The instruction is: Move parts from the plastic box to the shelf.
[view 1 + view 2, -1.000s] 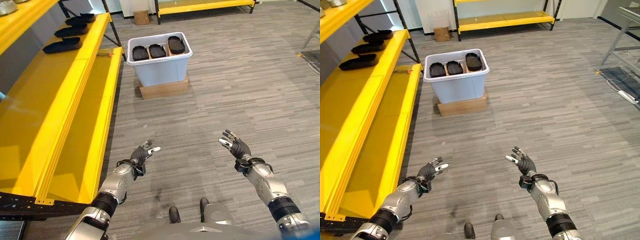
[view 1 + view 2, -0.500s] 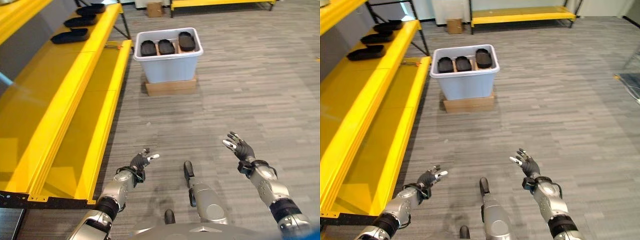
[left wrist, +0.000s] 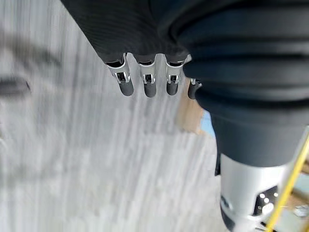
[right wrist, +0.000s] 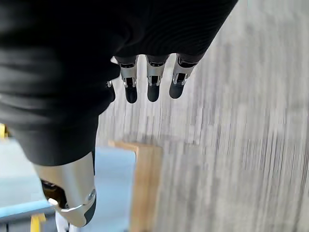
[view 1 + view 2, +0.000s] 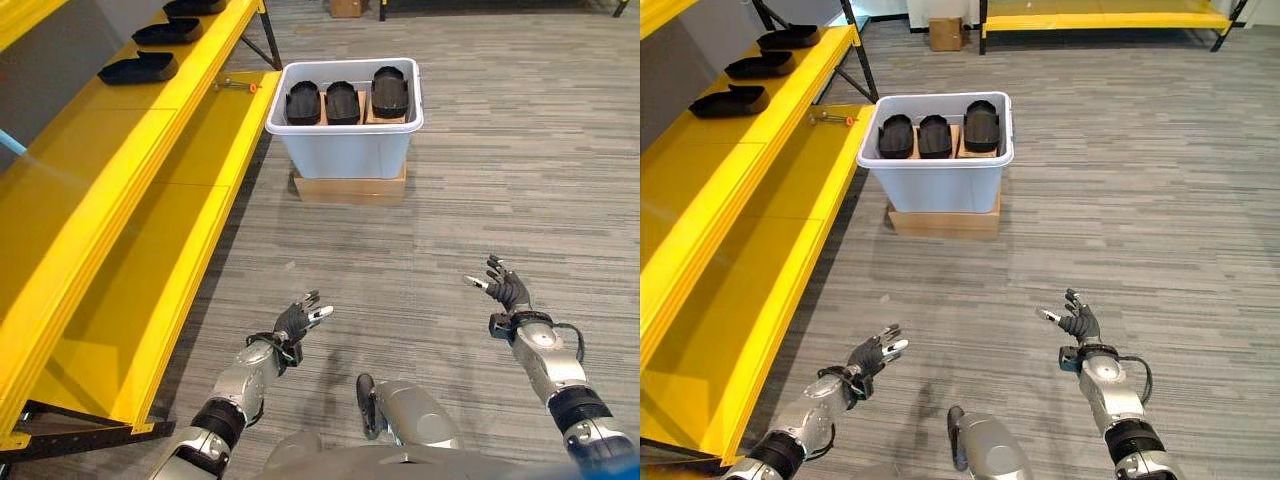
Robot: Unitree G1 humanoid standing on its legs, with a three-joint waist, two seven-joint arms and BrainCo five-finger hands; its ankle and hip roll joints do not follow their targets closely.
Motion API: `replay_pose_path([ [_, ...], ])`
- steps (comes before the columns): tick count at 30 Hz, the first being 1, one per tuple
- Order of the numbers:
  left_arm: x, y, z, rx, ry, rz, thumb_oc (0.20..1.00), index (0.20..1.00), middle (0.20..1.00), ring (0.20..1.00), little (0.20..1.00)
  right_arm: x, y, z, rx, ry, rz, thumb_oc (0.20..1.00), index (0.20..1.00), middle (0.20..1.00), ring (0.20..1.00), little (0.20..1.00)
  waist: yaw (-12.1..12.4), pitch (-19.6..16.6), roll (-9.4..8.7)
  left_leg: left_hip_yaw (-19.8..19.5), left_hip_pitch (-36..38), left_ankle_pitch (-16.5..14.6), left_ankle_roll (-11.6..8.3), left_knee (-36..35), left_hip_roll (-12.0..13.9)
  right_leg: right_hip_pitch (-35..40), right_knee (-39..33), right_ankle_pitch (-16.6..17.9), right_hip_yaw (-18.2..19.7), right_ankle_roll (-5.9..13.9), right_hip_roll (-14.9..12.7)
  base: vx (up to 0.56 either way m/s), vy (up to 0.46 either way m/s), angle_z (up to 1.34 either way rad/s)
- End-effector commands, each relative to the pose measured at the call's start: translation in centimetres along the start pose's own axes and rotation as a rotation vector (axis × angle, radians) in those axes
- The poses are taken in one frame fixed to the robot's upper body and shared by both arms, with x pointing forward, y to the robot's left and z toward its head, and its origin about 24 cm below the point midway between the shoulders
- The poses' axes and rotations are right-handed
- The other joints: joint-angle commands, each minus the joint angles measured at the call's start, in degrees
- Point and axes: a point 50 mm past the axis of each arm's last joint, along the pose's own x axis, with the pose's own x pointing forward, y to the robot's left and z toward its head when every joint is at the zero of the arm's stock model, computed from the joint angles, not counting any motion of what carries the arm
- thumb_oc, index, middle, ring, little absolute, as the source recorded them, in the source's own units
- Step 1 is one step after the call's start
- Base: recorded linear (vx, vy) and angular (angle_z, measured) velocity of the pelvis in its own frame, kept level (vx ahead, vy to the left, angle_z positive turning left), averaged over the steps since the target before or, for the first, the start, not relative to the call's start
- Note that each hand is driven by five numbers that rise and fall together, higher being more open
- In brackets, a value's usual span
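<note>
Parts (image 5: pixel 343 103) sit partly hidden in plastic box (image 5: pixel 349 150); left hand (image 5: pixel 297 323), right hand (image 5: pixel 506 291) fingers seemingly spread, empty.

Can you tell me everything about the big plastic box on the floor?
The plastic box is pale bluish-white, with a rolled rim and no lid. It stands upright on a flat brown cardboard base on the grey floor, beside the yellow shelf. Three black parts stand in a row inside it. Neither hand touches it.

i'm seeing a smooth pale plastic box (image 5: pixel 350 150) holding matt black parts (image 5: pixel 341 103), on a cardboard base (image 5: pixel 349 188); glossy yellow metal shelf (image 5: pixel 110 190).
</note>
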Motion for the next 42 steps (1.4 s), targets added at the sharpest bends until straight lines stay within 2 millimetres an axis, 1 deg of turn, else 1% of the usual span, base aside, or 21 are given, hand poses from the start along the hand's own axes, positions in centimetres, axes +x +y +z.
replay_pose_path([
  [1, -0.8, 2.3, 0.0, 0.032, -0.039, 0.092, 1.0, 1.0, 1.0, 1.0, 1.0, -1.0, -0.4, 0.4, -0.03, -0.071, -0.009, 1.0, 1.0, 1.0, 1.0, 1.0, 0.1, -2.8, -2.27, 5.2, -9.4, 9.3, 4.68, 3.6, 0.5, 4.8, -8.2, 5.6, 6.5, 3.9, -4.5, 0.23, -0.233, 0.14],
  [2, -0.9, 2.6, 0.0, 0.023, -0.049, 0.11, 1.0, 1.0, 1.0, 1.0, 1.0, -1.0, -0.4, 0.3, -0.022, -0.067, -0.007, 1.0, 1.0, 1.0, 1.0, 1.0, 0.2, -2.5, -2.23, 5.7, -10.2, 8.7, 5.1, 2.6, 0.8, 5.4, -8.3, 5.4, 6.7, 3.98, -4.4, 0.27, -0.166, 0.08],
  [4, -1.3, 3.3, 0.2, 0.004, -0.09, 0.155, 1.0, 1.0, 1.0, 1.0, 1.0, -1.1, -0.2, 0.1, -0.023, -0.062, 0.007, 1.0, 1.0, 1.0, 1.0, 1.0, 0.6, -1.7, -2.14, 6.9, -10.5, 6.8, 6.31, -4.8, 0.9, 6.8, -8.2, 4.8, 7.5, 4.56, -4.4, 0.19, 0.048, -0.16],
  [5, -1.4, 3.5, 0.4, -0.005, -0.109, 0.17, 1.0, 1.0, 1.0, 1.0, 1.0, -1.0, 0.0, 0.1, -0.017, -0.062, 0.02, 1.0, 1.0, 1.0, 1.0, 1.0, 0.7, -1.5, -2.12, 7.3, -10.5, 7.2, 6.31, -9.0, 1.1, 7.1, -8.2, 4.6, 7.8, 4.76, -4.4, 0.21, 0.111, -0.11],
  [7, -1.6, 4.0, 0.9, -0.008, -0.145, 0.217, 1.0, 1.0, 1.0, 1.0, 1.0, -1.2, 0.2, -0.1, -0.003, -0.061, 0.034, 1.0, 1.0, 1.0, 1.0, 1.0, 1.2, -0.7, -1.55, 6.8, -10.7, 9.9, 4.87, -20.7, 1.9, 9.5, -8.7, 3.6, 8.5, 5.47, -4.0, 0.23, 0.138, -0.09],
  [9, -1.6, 4.3, 1.1, -0.022, -0.165, 0.258, 1.0, 1.0, 1.0, 1.0, 1.0, -1.3, 0.4, -0.3, 0.022, -0.052, 0.035, 1.0, 1.0, 1.0, 1.0, 1.0, 2.0, -0.5, -1.12, 5.0, -11.3, 11.9, 3.71, -29.2, 2.3, 11.3, -9.6, 2.9, 9.3, 6.23, -4.0, 0.25, 0.139, -0.12],
  [11, -1.9, 4.8, 1.0, -0.035, -0.175, 0.301, 1.0, 1.0, 1.0, 1.0, 1.0, -1.3, 0.8, -0.5, 0.029, -0.043, 0.044, 1.0, 1.0, 1.0, 1.0, 1.0, 3.3, -0.2, -0.41, 1.5, -12.2, 17.0, 1.6, -38.3, 4.5, 13.9, -10.6, 2.1, 10.5, 6.63, -3.8, 0.35, 0.161, -0.25],
  [13, -2.5, 5.9, 0.1, -0.055, -0.173, 0.374, 1.0, 1.0, 1.0, 1.0, 1.0, -1.4, 1.1, -0.7, 0.019, -0.037, 0.088, 1.0, 1.0, 1.0, 1.0, 1.0, 4.2, 0.4, -0.28, -1.8, -12.5, 18.4, 0.4, -42.7, 7.6, 16.5, -10.5, 0.1, 12.2, 7.42, -5.0, 0.49, 0.31, -0.94],
  [14, -2.5, 6.1, 0.0, -0.073, -0.183, 0.392, 1.0, 1.0, 1.0, 1.0, 1.0, -1.5, 1.2, -0.7, 0.02, -0.034, 0.102, 1.0, 1.0, 1.0, 1.0, 1.0, 4.1, 0.7, -0.22, -2.2, -12.7, 18.1, 0.1, -41.9, 8.2, 16.5, -9.9, -0.4, 12.3, 7.65, -5.6, 0.45, 0.417, -1.47],
  [17, -2.5, 6.6, 0.7, -0.064, -0.203, 0.415, 1.0, 1.0, 1.0, 1.0, 1.0, -1.6, 0.7, -0.8, 0.012, -0.04, 0.088, 1.0, 1.0, 1.0, 1.0, 1.0, 3.1, 0.6, 0.57, 0.7, -12.3, 17.5, -0.3, -39.8, 8.8, 15.1, -8.0, -2.0, 10.7, 8.36, -7.0, 0.27, 0.377, -1.08],
  [19, -2.3, 6.6, 0.6, -0.054, -0.185, 0.421, 1.0, 1.0, 1.0, 1.0, 1.0, -1.7, 0.3, -1.1, 0.032, -0.028, 0.061, 1.0, 1.0, 1.0, 1.0, 1.0, 2.7, 0.6, 0.69, 2.1, -12.3, 16.0, -0.27, -37.7, 8.5, 14.4, -6.9, -2.3, 9.4, 8.72, -8.2, 0.25, 0.355, -0.45],
  [22, -2.2, 6.6, 1.0, -0.009, -0.184, 0.42, 1.0, 1.0, 1.0, 1.0, 1.0, -2.1, 0.4, -1.7, 0.084, -0.01, 0.053, 1.0, 1.0, 1.0, 1.0, 1.0, 2.7, -0.3, 0.12, 3.9, -10.7, 12.6, 1.31, -35.5, 6.3, 13.5, -6.5, -0.8, 7.2, 10.36, -11.0, 0.29, 0.364, 0.12],
  [27, -2.6, 7.2, 1.1, 0.013, -0.176, 0.482, 1.0, 1.0, 1.0, 1.0, 1.0, -2.3, 1.4, -2.1, 0.115, 0.009, 0.084, 1.0, 1.0, 1.0, 1.0, 1.0, 3.5, -1.7, -0.79, 5.4, -8.3, 9.1, 4.21, -34.1, 3.1, 12.5, -6.4, 2.0, 6.4, 12.51, -14.3, 0.27, 0.281, 0.18],
  [30, -3.3, 8.0, 1.1, 0.043, -0.169, 0.566, 1.0, 1.0, 1.0, 1.0, 1.0, -2.3, 2.0, -2.0, 0.126, 0.0, 0.103, 1.0, 1.0, 1.0, 1.0, 1.0, 4.6, -2.3, -1.36, 6.4, -7.6, 7.5, 5.44, -33.5, 2.0, 11.7, -6.2, 4.5, 5.5, 13.95, -16.0, 0.18, 0.192, -0.01],
  [32, -3.6, 8.4, 1.1, 0.048, -0.174, 0.61, 1.0, 1.0, 1.0, 1.0, 1.0, -2.3, 2.3, -1.9, 0.127, -0.006, 0.111, 1.0, 1.0, 1.0, 1.0, 1.0, 5.2, -2.5, -1.64, 7.0, -7.5, 6.8, 5.86, -33.0, 1.7, 11.7, -6.3, 5.6, 4.6, 14.17, -16.7, 0.13, 0.137, -0.26],
  [35, -4.6, 9.5, 1.1, 0.061, -0.185, 0.723, 1.0, 1.0, 1.0, 1.0, 1.0, -2.1, 2.8, -1.3, 0.114, -0.032, 0.134, 1.0, 1.0, 1.0, 1.0, 1.0, 7.3, -3.0, -2.35, 8.9, -7.8, 5.4, 6.88, -31.6, 0.8, 11.4, -5.4, 8.5, 0.9, 14.15, -19.0, 0.09, 0.177, -0.24],
  [37, -5.1, 10.0, 1.1, 0.048, -0.195, 0.759, 1.0, 1.0, 1.0, 1.0, 1.0, -1.8, 3.1, -0.8, 0.123, -0.047, 0.136, 1.0, 1.0, 1.0, 1.0, 1.0, 9.1, -3.0, -2.73, 10.8, -7.6, 4.5, 7.69, -31.0, 0.4, 11.3, -4.2, 10.6, -3.3, 13.9, -21.1, 0.06, 0.234, -0.7],
  [38, -5.4, 10.2, 0.9, 0.033, -0.193, 0.755, 1.0, 1.0, 1.0, 1.0, 1.0, -1.4, 3.5, -0.3, 0.123, -0.065, 0.14, 1.0, 1.0, 1.0, 1.0, 1.0, 11.4, -2.6, -2.84, 13.8, -6.2, 3.7, 8.31, -31.6, 0.0, 10.9, -2.1, 13.7, -9.8, 14.03, -24.7, 0.1, 0.264, -0.82],
  [39, -5.5, 10.1, 0.8, 0.039, -0.19, 0.746, 1.0, 1.0, 1.0, 1.0, 1.0, -1.3, 3.5, -0.2, 0.125, -0.067, 0.137, 1.0, 1.0, 1.0, 1.0, 1.0, 11.8, -2.5, -2.71, 13.6, -5.3, 2.5, 8.14, -31.7, -0.1, 10.9, -0.8, 13.2, -10.0, 14.6, -25.0, 0.04, 0.243, -1.08],
  [40, -5.4, 9.9, 0.8, 0.057, -0.184, 0.725, 1.0, 1.0, 1.0, 1.0, 1.0, -1.0, 3.3, 0.1, 0.131, -0.073, 0.118, 1.0, 1.0, 1.0, 1.0, 1.0, 11.8, -2.3, -2.48, 14.1, -5.5, 3.4, 8.6, -32.1, 0.0, 9.5, -0.1, 12.8, -9.6, 13.9, -23.5, 0.05, 0.114, -1.08],
  [42, -5.0, 9.4, 0.6, 0.061, -0.175, 0.693, 1.0, 1.0, 1.0, 1.0, 1.0, -1.0, 2.9, 0.4, 0.136, -0.077, 0.089, 1.0, 1.0, 1.0, 1.0, 1.0, 10.4, -2.3, -2.45, 12.3, -5.4, 3.6, 8.72, -32.4, -0.5, 7.9, -0.5, 9.5, -5.7, 13.53, -18.2, 0.07, 0.11, -0.19],
])
